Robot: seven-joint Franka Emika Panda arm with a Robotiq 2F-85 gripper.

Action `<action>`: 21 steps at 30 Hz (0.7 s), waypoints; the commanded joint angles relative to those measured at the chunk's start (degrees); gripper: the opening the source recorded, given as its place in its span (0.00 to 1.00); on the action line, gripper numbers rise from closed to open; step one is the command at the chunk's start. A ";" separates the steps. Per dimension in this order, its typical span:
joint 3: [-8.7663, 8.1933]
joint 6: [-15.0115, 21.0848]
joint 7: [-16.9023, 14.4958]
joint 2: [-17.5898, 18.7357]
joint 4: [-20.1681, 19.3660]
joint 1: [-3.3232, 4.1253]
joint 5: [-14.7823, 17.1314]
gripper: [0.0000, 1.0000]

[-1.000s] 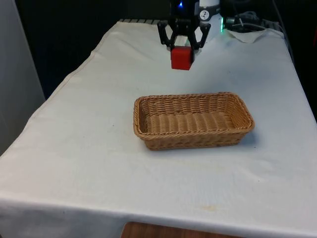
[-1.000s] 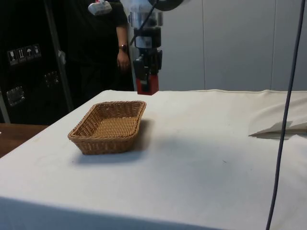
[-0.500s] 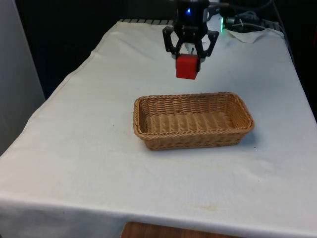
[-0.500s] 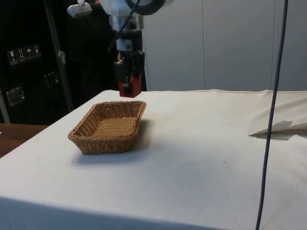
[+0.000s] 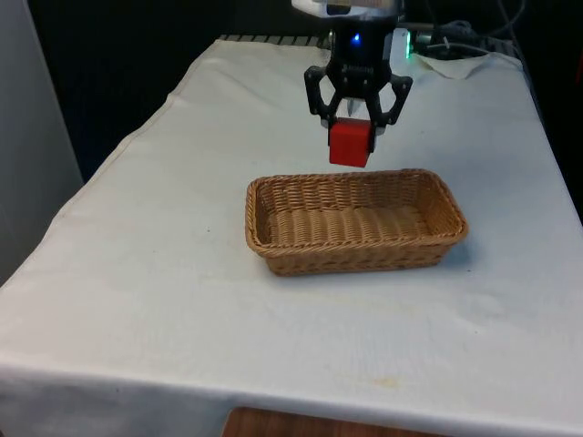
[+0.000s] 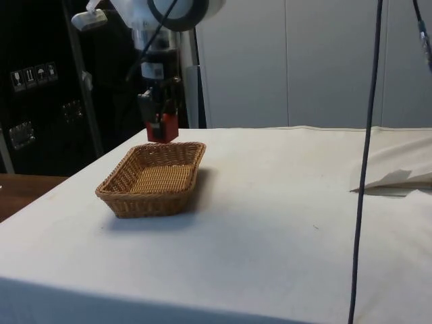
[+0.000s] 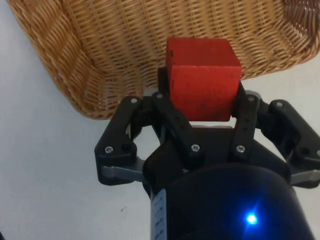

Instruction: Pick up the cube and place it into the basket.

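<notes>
A red cube point(image 5: 350, 144) is shown clamped between the two fingers of the pincer point(image 5: 356, 127), held in the air in the upper centre of the front view, just above the far rim of the basket point(image 5: 273, 187). In the side view the cube point(image 6: 164, 128) is seen at upper left, over the basket's point(image 6: 125, 200) far end and clear of the weave. In the wrist view flat opposite faces are seen gripped, with the cube point(image 7: 202, 77) protruding past the fingertips. The cube is judged rigid, light and not fragile; its flat parallel sides are the proper hold. The basket rests on the tabletop point(image 5: 137, 273).
</notes>
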 commanded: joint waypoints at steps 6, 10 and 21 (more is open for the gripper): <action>0.63 1.09 -0.69 2.98 1.60 -0.52 1.55 0.03; 0.06 1.26 -0.34 4.47 2.58 -0.06 1.43 0.03; 0.92 1.95 -2.18 10.37 6.70 -0.97 4.98 0.03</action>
